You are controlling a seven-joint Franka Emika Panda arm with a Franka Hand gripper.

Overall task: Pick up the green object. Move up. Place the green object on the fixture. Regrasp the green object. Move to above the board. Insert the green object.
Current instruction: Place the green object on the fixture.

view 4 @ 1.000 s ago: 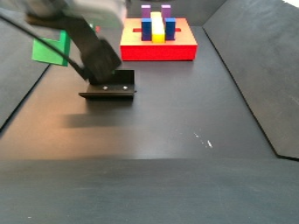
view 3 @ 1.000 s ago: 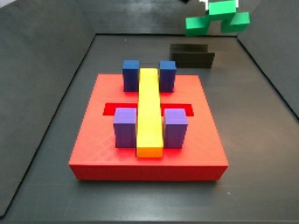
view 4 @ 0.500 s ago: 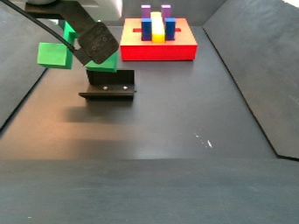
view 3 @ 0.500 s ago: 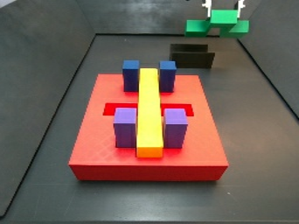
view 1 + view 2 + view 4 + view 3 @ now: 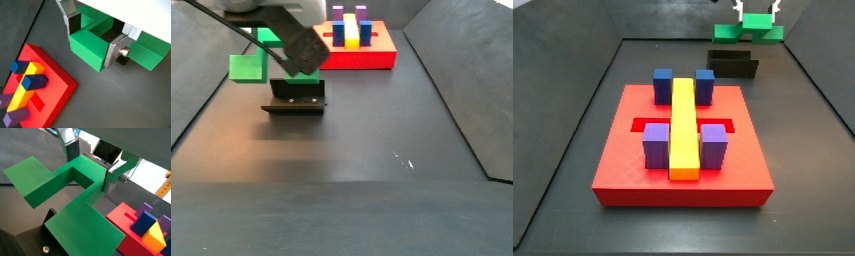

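My gripper [image 5: 92,40] is shut on the green object [image 5: 87,46], a bright green stepped piece whose middle bar sits between the silver fingers [image 5: 112,177]. In both side views the green object [image 5: 747,33] [image 5: 249,66] hangs level in the air just above the fixture [image 5: 734,64] [image 5: 295,98], not touching it. The gripper [image 5: 759,16] reaches down from above, and its dark body [image 5: 295,46] hides part of the piece. A wrist view shows the black fixture [image 5: 27,239] under the piece. The red board [image 5: 620,172] [image 5: 352,59] [image 5: 53,80] lies beyond the fixture.
On the board stand a long yellow bar [image 5: 684,125], two blue blocks [image 5: 663,85] and two purple blocks [image 5: 655,146]. Dark walls [image 5: 198,70] enclose the black floor [image 5: 372,140] on the sides.
The gripper has carried the green object sideways and down toward the fixture, and the piece has turned from tilted to level.
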